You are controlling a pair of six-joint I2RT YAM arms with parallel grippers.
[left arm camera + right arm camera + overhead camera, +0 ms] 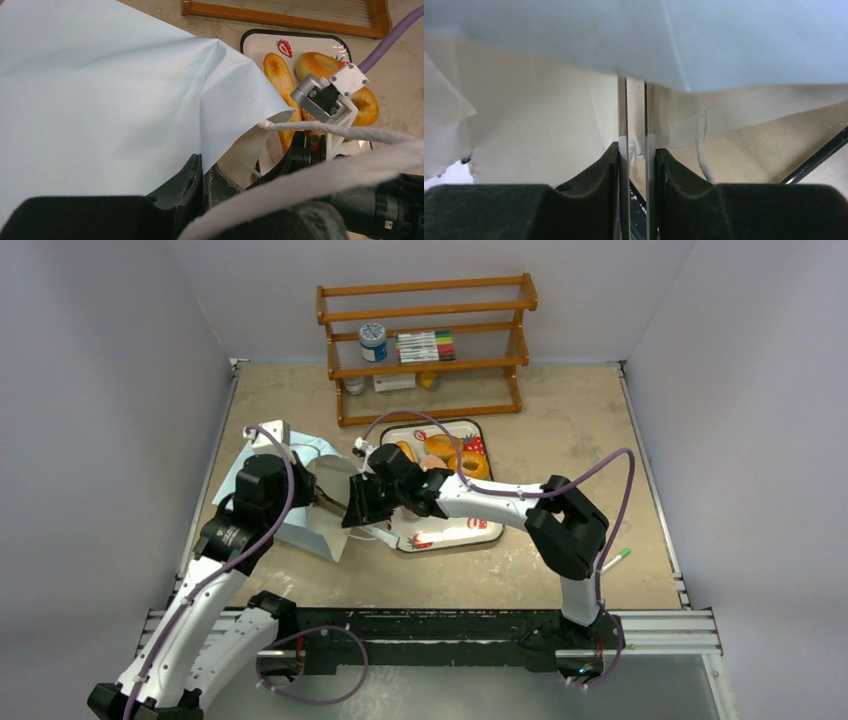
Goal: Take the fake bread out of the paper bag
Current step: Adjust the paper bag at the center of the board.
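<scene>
The light blue paper bag [305, 452] lies on its side at the left, its mouth facing the strawberry-print tray [462, 532]. My left gripper [322, 498] is shut on the bag's upper edge [100, 90], with the blue paper pinched between its fingers [192, 172]. My right gripper [352, 508] is inside the bag's mouth. In the right wrist view the right gripper [636, 145] has its jaws nearly together with nothing between them, under blue paper [724, 40]. On the tray lie a long golden loaf [280, 82] and two orange-brown rings [317, 62] [367, 105]. The speckled bun is hidden.
A wooden shelf [425, 340] with a jar and markers stands at the back. A green marker [615, 558] lies near the right edge. Grey walls enclose the table on three sides. The bag's white cord handle [320, 129] crosses the left wrist view.
</scene>
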